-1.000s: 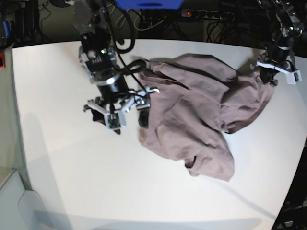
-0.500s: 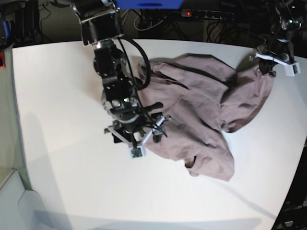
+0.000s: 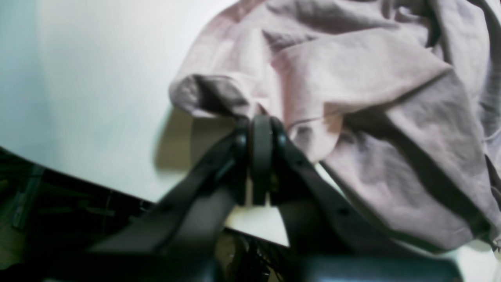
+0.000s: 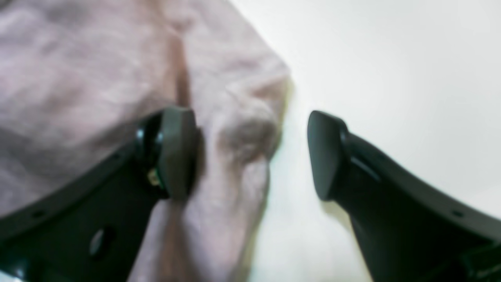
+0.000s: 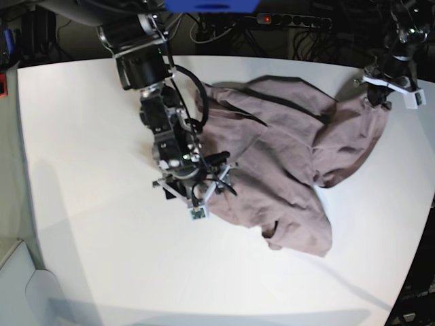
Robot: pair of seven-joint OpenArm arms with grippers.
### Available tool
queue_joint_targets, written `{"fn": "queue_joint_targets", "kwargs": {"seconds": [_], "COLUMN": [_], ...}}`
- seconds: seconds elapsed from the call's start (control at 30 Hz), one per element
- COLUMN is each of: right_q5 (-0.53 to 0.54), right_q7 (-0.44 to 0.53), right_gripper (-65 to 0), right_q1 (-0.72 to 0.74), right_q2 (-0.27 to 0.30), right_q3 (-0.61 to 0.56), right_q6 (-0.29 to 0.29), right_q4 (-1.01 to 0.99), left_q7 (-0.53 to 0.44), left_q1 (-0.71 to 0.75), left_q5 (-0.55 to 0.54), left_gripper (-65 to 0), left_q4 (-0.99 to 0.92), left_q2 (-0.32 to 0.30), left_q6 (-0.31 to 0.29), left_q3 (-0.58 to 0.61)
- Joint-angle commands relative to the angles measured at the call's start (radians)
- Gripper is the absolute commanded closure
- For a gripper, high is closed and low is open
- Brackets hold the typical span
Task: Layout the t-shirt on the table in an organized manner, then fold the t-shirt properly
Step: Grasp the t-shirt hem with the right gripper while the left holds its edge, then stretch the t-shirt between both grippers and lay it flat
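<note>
A crumpled, dusty mauve-pink cotton t-shirt (image 5: 285, 156) is spread in loose folds over the far right part of the smooth matte white table (image 5: 88, 258), with one bunched end reaching toward the table's far right corner and a lower lobe pointing toward the near edge.

The left gripper (image 3: 260, 129) is seen near the far right corner, by the table's edge. Its dark fingers are pressed together with a fold of the pink cloth pinched between them, and the fabric is drawn up from the table at that spot.

The right gripper (image 4: 250, 152) is placed at the shirt's left border, toward the middle of the table. Its jaws are spread wide: one black pad (image 4: 176, 150) is pressed against the cloth, while the other pad (image 4: 325, 152) is held over bare white tabletop, and a rumpled edge of the shirt lies in the gap between them. Nothing is clamped by it. The wrist view there is blurred, so finer contact cannot be told.
</note>
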Motion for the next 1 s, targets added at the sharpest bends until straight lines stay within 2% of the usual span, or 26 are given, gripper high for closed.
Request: {"fn": "queue_joint_targets", "kwargs": {"seconds": [0.0, 0.03, 0.1, 0.2, 0.27, 0.37, 0.43, 0.67, 0.8, 0.97], "right_q5": [0.004, 0.004, 0.004, 0.004, 0.004, 0.007, 0.008, 0.005, 0.007, 0.008], "right_q7": [0.024, 0.024, 0.024, 0.022, 0.016, -0.041, -0.061, -0.133, -0.153, -0.154], "right_gripper": [-43.3, -41.6, -34.2, -15.9, -1.0, 0.0, 0.0, 0.0, 0.0, 0.0], "right_q1": [0.028, 0.029, 0.031, 0.033, 0.033, 0.031, 0.022, -0.06, -0.083, -0.095], "right_q2": [0.001, 0.008, 0.014, 0.034, 0.052, 0.093, 0.12, 0.219, 0.219, 0.216], "right_q3": [0.0, 0.0, 0.0, 0.0, 0.0, 0.002, 0.002, 0.022, 0.187, 0.442], "right_q6": [0.004, 0.004, 0.004, 0.004, -0.001, -0.067, -0.091, -0.101, -0.102, -0.102], "right_q4": [0.013, 0.01, 0.01, 0.01, 0.018, 0.064, 0.15, 0.509, 0.605, 0.607], "left_q7": [-0.021, -0.021, -0.021, -0.021, -0.021, -0.021, -0.021, -0.021, -0.021, -0.021], "left_q1": [0.0, 0.0, 0.0, 0.0, 0.0, 0.0, -0.006, -0.027, -0.027, -0.027], "left_q5": [-0.01, -0.01, -0.01, -0.01, -0.01, -0.01, -0.01, -0.01, -0.011, -0.011], "left_gripper": [-0.1, -0.1, -0.1, -0.1, -0.1, -0.1, -0.1, -0.1, -0.1, -0.1], "left_q4": [0.013, 0.013, 0.013, 0.013, 0.013, 0.012, 0.002, -0.074, -0.07, -0.064], "left_q2": [-0.011, -0.011, -0.011, -0.013, -0.013, -0.014, -0.014, -0.02, -0.019, -0.014], "left_q6": [-0.007, -0.007, -0.007, -0.007, -0.007, -0.007, -0.007, -0.008, -0.008, -0.008], "left_q3": [-0.006, -0.006, -0.006, -0.006, -0.006, -0.006, -0.006, -0.006, -0.006, -0.006]}}
